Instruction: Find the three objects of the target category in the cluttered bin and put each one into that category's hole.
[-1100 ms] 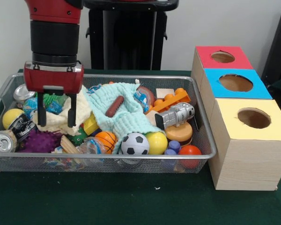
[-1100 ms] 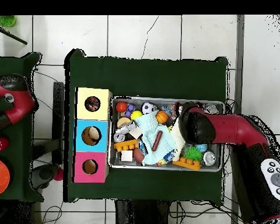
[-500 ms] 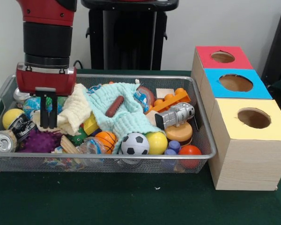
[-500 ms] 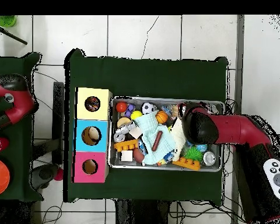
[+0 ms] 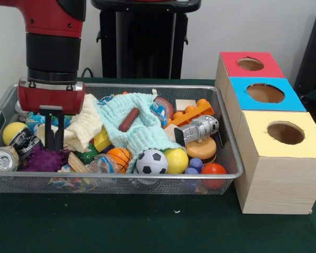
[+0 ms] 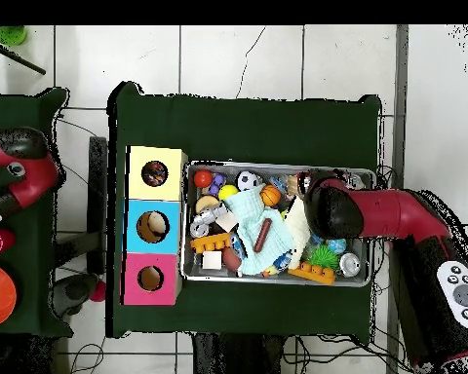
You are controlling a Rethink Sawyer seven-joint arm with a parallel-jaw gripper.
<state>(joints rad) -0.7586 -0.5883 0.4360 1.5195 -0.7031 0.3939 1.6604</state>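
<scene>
Wire-mesh bin (image 5: 229, 158) on the green counter (image 5: 147, 226), with the three-hole sorting box just beside its end: red hole (image 5: 250, 64), blue hole (image 5: 265, 93), yellow hole (image 5: 285, 133). The arm descends at the bin's end farthest from the box.

Change: a second ago the tool (image 5: 53, 141) stood with its fingers spread wide over the cream cloth (image 5: 84, 124); half a second ago they had come together, and they remain together now, the tool having shifted slightly toward the bin's end wall. The cloth's edge, formerly flat beneath the fingers, lies as it did before, behind them. Judged meaning: the closed fingers are moving over the clutter while the cloth stays in place, a search step rather than a delivery; no bin object has moved.

Tool: fingers fully together, tips down among the clutter, touching the cream cloth beside the purple spiky ball (image 5: 42, 159); nothing appears to be gripped, though the contact is partly hidden.

Target category is not indicated. Candidates lie in the bin: soccer ball (image 5: 151, 162), basketball (image 5: 119, 156), toy sausage (image 5: 129, 119) on the teal cloth (image 5: 142, 132).
</scene>
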